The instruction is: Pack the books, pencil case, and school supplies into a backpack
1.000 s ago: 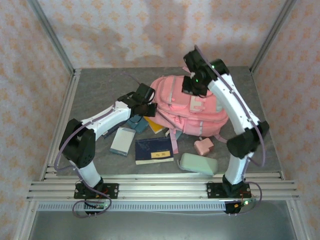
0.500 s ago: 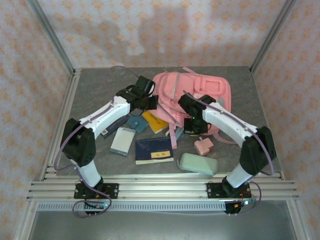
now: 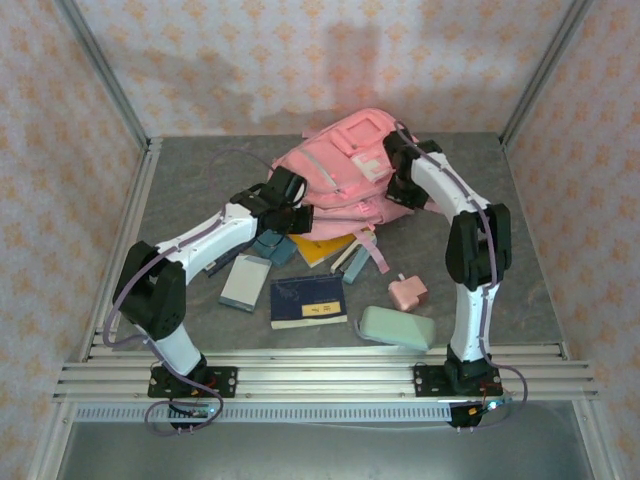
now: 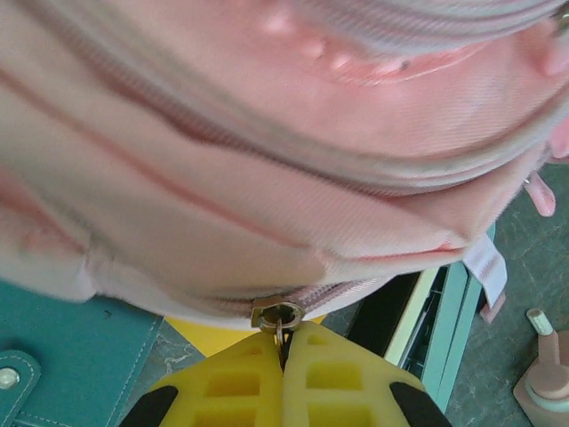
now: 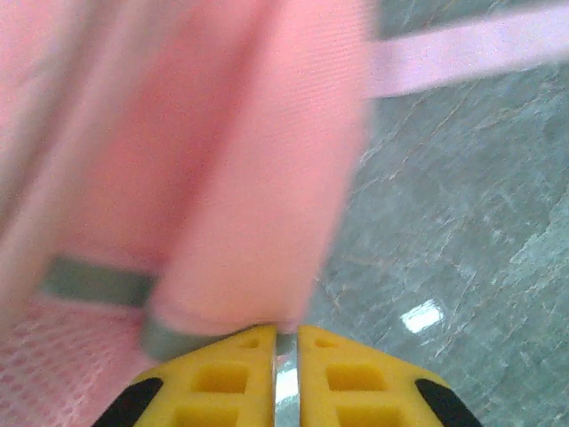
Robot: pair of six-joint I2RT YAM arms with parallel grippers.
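cloth backpack (image 3: 345,165), metal zip pull (image 4: 277,314), glossy tabletop (image 5: 462,222)

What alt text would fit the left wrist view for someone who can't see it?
The left gripper, shut, pinches the metal zipper pull of the pink backpack, whose fabric and zipper lines spread across the upper part of the view. Below the bag's edge lie a teal pad at lower left and an orange-yellow book.

Motion blur smears the backpack (image 5: 222,160) in the right wrist view, so whether the right gripper (image 5: 285,333) pinches its grey trim (image 5: 89,283) is unclear. The zip pull (image 4: 277,314) vanishes between the closed jaws of the left gripper (image 4: 284,342). The backpack covers part of the orange-yellow book (image 3: 316,248).
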